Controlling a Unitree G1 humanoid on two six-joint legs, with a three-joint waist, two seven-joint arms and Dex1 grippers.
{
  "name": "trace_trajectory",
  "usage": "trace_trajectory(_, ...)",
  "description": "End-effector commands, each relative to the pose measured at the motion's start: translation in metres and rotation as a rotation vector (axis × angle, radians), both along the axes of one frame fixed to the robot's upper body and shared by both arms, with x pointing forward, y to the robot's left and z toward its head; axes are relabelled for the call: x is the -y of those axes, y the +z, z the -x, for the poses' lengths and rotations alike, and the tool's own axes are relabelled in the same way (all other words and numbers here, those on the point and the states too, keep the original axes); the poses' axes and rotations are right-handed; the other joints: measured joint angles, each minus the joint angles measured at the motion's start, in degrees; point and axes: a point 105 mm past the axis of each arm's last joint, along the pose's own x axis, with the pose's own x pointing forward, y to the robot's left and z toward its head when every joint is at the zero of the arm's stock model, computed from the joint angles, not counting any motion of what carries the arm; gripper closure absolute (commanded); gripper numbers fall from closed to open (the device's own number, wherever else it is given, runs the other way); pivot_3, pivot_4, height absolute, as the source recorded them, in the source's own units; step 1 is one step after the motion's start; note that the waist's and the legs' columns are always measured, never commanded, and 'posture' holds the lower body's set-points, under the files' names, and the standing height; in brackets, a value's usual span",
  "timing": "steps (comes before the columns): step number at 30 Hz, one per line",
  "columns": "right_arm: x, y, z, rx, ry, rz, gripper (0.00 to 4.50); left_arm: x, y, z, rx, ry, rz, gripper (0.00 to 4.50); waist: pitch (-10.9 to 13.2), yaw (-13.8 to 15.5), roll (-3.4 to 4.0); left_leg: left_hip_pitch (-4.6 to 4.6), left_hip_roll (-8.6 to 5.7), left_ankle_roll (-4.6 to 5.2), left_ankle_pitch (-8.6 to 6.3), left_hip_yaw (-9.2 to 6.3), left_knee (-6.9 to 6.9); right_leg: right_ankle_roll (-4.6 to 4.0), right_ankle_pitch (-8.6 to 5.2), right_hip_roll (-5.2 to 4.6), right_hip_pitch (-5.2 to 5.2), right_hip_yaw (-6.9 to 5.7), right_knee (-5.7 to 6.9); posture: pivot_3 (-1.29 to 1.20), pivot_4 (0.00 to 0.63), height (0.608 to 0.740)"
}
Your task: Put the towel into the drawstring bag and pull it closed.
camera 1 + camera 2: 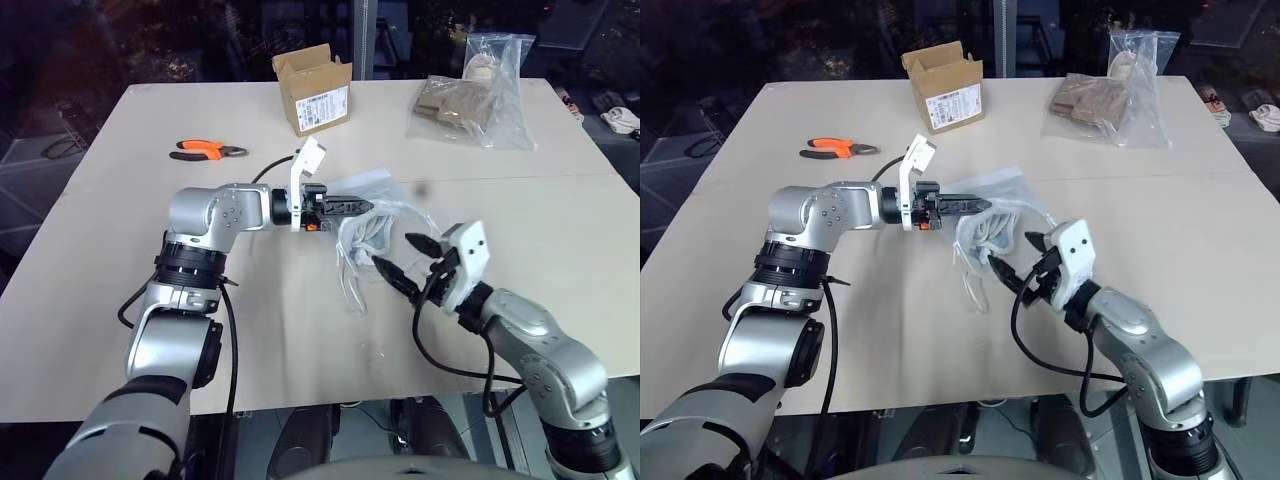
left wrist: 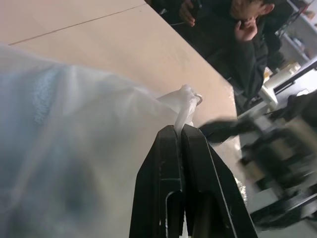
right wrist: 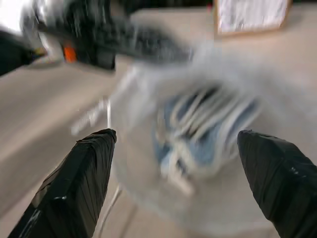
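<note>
Clamping drawstring bag cord mid-table, left pincer, right pincer apart beside it

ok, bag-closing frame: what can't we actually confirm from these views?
- Towel: right wrist view is motion-blurred; only blue patches show through the drawstring bag, so whether it's fully inside is unclear.
- Bag mouth: left wrist view shows the left gripper shut on a white cord, its own fingers hiding the opening.
- Right gripper is open, near the bag; contact unclear.
</note>
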Motion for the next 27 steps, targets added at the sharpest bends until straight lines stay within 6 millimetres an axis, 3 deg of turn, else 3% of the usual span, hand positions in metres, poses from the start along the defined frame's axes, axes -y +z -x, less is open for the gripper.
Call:
trace_trajectory(1, 0.018, 0.014, 0.014, 0.05, -0.052, 0.103, 0.31, -0.004, 0.012, -0.001, 0.084, 0.014, -0.009, 4.5, 0.0, 0.1, -0.01, 0.0, -0.01, 0.0, 0.0, -0.01, 0.0, 0.0, 0.0, -0.01, 0.01, -0.01, -0.01, 0.0, 0.15, 0.74)
trace_trajectory(7, 0.059, -0.016, 0.0, -0.079, -0.224, 0.256, 0.31, -0.008, 0.012, -0.002, 0.151, 0.027, -0.045, 4.5, 0.0, -0.1, -0.01, 0.04, 0.05, 0.02, 0.0, -0.01, -0.01, 0.0, 0.0, 0.03, 0.03, -0.04, 0.01, 0.0, 0.15, 0.74)
trace_trajectory(12, 0.077, -0.035, -0.017, -0.131, -0.282, 0.294, 0.31, -0.014, 0.005, -0.004, 0.206, 0.035, -0.128, 4.5, 0.0, -0.1, -0.02, 0.06, 0.05, 0.03, 0.0, 0.06, 0.0, 0.0, 0.0, 0.02, 0.05, -0.02, 0.01, 0.0, 0.15, 0.74)
trace_trajectory(18, 0.072, -0.051, -0.04, -0.146, -0.258, 0.307, 0.31, -0.007, 0.003, 0.0, 0.22, 0.026, -0.124, 4.5, 0.0, -0.1, -0.03, 0.02, 0.04, 0.03, 0.0, 0.1, 0.04, 0.0, 0.0, 0.02, 0.05, 0.0, -0.02, 0.0, 0.15, 0.74)
trace_trajectory(22, 0.074, -0.065, -0.069, -0.116, -0.345, 0.382, 0.31, -0.007, 0.001, 0.001, 0.242, 0.038, -0.141, 4.5, 0.0, -0.3, -0.02, 0.08, 0.07, 0.03, 0.0, 0.11, 0.04, 0.0, 0.0, 0.05, 0.05, 0.0, 0.04, 0.0, 0.15, 0.74)
trace_trajectory(25, 0.078, -0.067, -0.084, -0.061, -0.408, 0.431, 1.07, -0.006, 0.001, 0.002, 0.272, 0.048, -0.14, 4.5, 0.0, -0.3, -0.04, 0.08, 0.05, 0.02, 0.0, 0.12, 0.04, 0.0, 0.0, 0.05, 0.04, 0.01, 0.04, 0.0, 0.15, 0.74)
trace_trajectory(26, 0.077, -0.064, -0.086, -0.051, -0.417, 0.41, 1.53, -0.007, 0.001, 0.003, 0.278, 0.046, -0.14, 4.5, 0.0, -0.2, -0.05, 0.09, 0.06, 0.01, 0.01, 0.11, 0.04, 0.0, 0.0, 0.05, 0.05, 0.01, 0.04, 0.0, 0.15, 0.74)
trace_trajectory(27, 0.076, -0.062, -0.086, -0.046, -0.421, 0.393, 2.3, -0.007, 0.001, 0.005, 0.283, 0.044, -0.14, 4.5, 0.0, -0.1, -0.04, 0.05, 0.05, 0.0, 0.02, 0.1, 0.05, 0.0, 0.0, 0.05, 0.05, 0.01, 0.04, 0.0, 0.15, 0.74)
